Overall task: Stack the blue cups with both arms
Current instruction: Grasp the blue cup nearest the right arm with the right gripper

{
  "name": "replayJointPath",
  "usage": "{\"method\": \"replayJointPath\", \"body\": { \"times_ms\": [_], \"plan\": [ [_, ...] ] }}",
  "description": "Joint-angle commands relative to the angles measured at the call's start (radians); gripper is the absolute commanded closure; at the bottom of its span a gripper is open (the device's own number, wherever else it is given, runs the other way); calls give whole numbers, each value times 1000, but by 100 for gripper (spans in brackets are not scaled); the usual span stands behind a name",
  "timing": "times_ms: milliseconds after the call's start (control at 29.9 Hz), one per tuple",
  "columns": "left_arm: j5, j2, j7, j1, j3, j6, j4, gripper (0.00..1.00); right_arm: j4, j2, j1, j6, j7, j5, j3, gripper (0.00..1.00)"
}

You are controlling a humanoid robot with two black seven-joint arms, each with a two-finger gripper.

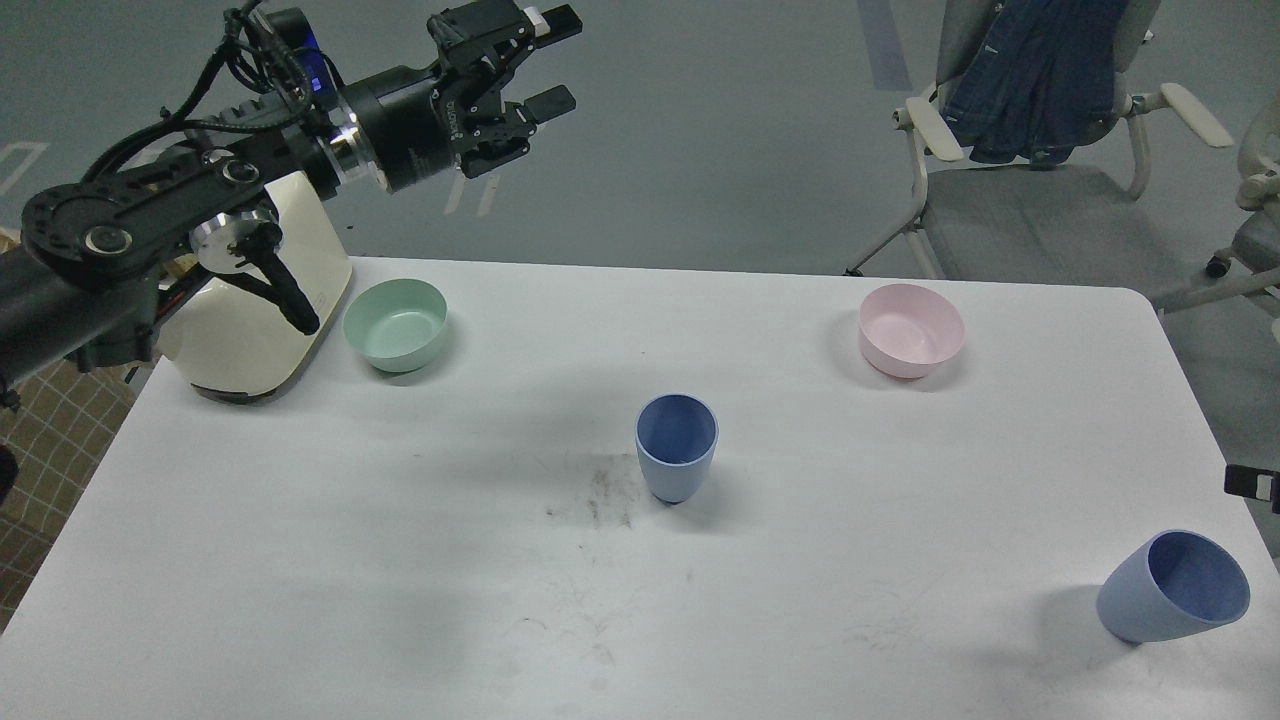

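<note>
One blue cup (677, 445) stands upright near the middle of the white table (300, 560). A second blue cup (1175, 600) sits at the front right corner, also upright. My left gripper (550, 62) is open and empty, held high beyond the table's far edge, above and right of the toaster. It is far from both cups. Of my right gripper (1252, 483) only a small black tip shows at the right edge, above the second cup.
A cream toaster (250, 300) stands at the back left, partly behind my left arm. A mint-green bowl (395, 322) sits beside it. A pink bowl (911, 330) is at the back right. A grey chair with a denim jacket (1040, 80) stands beyond the table.
</note>
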State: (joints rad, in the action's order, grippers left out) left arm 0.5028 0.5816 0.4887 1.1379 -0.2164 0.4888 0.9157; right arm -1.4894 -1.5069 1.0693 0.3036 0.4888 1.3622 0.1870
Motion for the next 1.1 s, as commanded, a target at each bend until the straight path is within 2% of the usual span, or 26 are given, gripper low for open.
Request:
{"method": "replayJointPath", "body": {
  "times_ms": [0, 434, 768, 902, 1035, 1069],
  "plan": [
    [0, 0, 0, -9, 0, 0, 2, 15, 6, 5, -3, -6, 0, 0, 34, 0],
    [0, 3, 0, -12, -3, 0, 5, 15, 17, 36, -8, -44, 0, 9, 141, 2],
    [0, 4, 0, -12, 0, 0, 5, 15, 96, 126, -32, -54, 0, 8, 143, 7],
    [0, 6, 0, -12, 0, 0, 5, 15, 116, 157, -58, -66, 0, 9, 143, 12],
    [2, 6, 0, -18, 2, 0, 5, 15, 142, 198, -81, -92, 0, 9, 141, 24],
    [2, 6, 0, -18, 2, 0, 5, 15, 143, 198, -81, -92, 0, 9, 141, 24]
  ]
}}
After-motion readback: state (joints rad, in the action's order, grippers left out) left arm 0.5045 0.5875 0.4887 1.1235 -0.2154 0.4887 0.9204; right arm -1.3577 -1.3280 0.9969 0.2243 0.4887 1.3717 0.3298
